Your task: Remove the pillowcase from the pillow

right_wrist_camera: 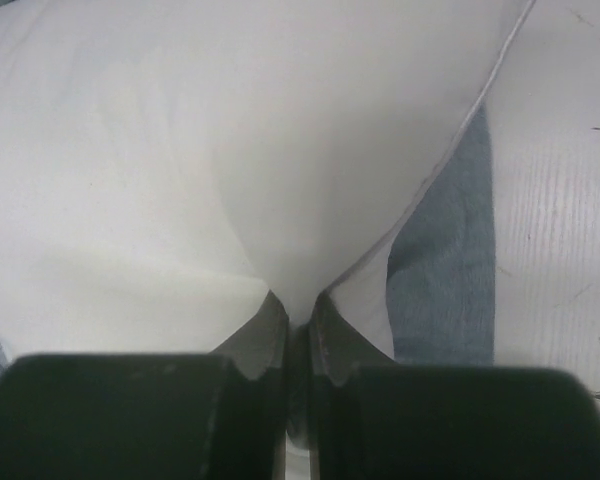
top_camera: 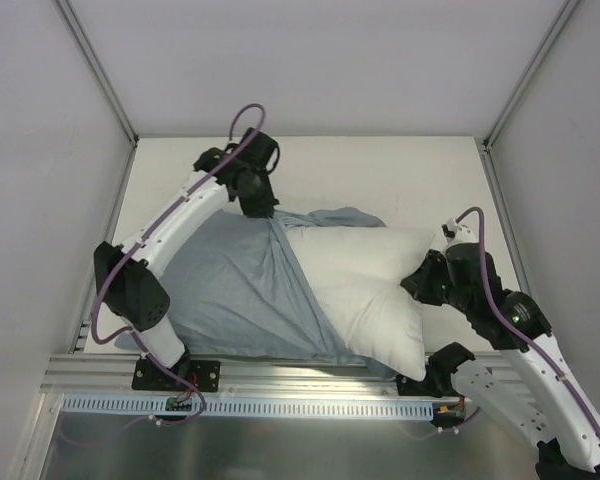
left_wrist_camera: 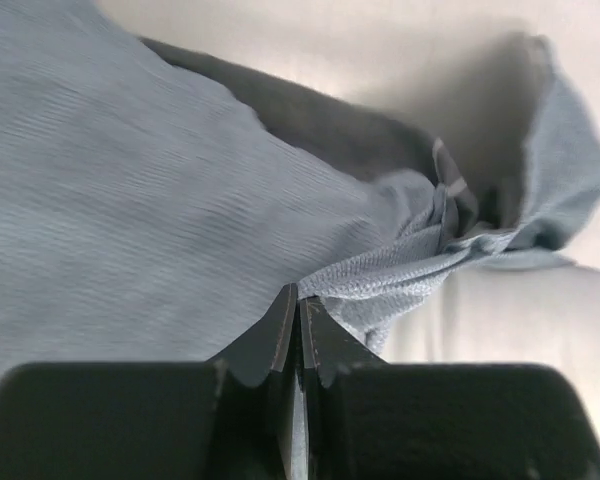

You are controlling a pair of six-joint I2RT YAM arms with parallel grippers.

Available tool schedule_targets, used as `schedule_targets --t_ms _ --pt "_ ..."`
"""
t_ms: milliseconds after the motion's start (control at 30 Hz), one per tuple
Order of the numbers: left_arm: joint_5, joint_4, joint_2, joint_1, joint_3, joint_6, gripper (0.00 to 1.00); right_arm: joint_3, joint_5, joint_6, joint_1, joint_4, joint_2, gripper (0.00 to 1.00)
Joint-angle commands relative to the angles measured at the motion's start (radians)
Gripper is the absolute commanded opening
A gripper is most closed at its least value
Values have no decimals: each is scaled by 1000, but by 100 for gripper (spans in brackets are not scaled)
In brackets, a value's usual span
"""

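Left gripper [left_wrist_camera: 298, 300] pinched shut on bunched pillowcase [top_camera: 230, 290] edge; pillow's [top_camera: 365, 290] bare end nipped tight by right gripper [right_wrist_camera: 298, 305].
Limp ribbed blue-grey cloth sleeves only the pillow half far from the right gripper; plump smooth white half bulges just ahead of it. Long axis runs gripper to gripper, so the peel likely goes away from the right one.
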Motion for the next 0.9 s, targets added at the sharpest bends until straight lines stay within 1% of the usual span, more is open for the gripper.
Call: schedule_targets --t_ms 0,67,200,333,367,400,433,500,533,567,633,667,767,800,867 --pt "-28 -62 -136 140 -44 46 0 61 127 -22 -18 -108 -71 1" --pt "-20 -50 -164 163 -58 58 0 66 125 -13 -18 -123 -84 1" --pt "32 -36 -166 161 -74 64 0 87 99 1 -18 -126 -78 1" --pt "31 -30 -170 76 -52 106 0 152 90 7 -18 -100 -35 1" --pt "32 -32 -170 56 -28 115 17 164 93 5 -18 -94 -13 1" --pt "29 -30 -175 36 -17 123 32 176 95 4 -18 -91 2 1" --pt "3 -32 -187 -14 -6 132 53 202 102 4 -18 -90 17 1" --pt "-26 -32 -201 -68 24 134 96 225 102 2 -18 -79 65 1" --pt "-31 -33 -215 -92 32 127 99 244 102 2 -18 -59 76 1" --pt "-29 -32 -219 -147 37 118 99 251 96 4 -18 -45 88 1" --pt "-44 -33 -242 -212 38 74 99 267 93 15 -18 -16 123 1" --pt "-87 -32 -248 -291 31 55 99 283 87 16 -19 -7 136 1" --pt "-159 -33 -255 -414 9 -30 99 311 72 24 -19 24 188 1" --pt "-202 -33 -250 -492 6 -56 99 317 69 24 -21 33 209 1" --pt "-265 -42 -242 -569 -12 -150 99 337 58 24 -22 56 231 1"
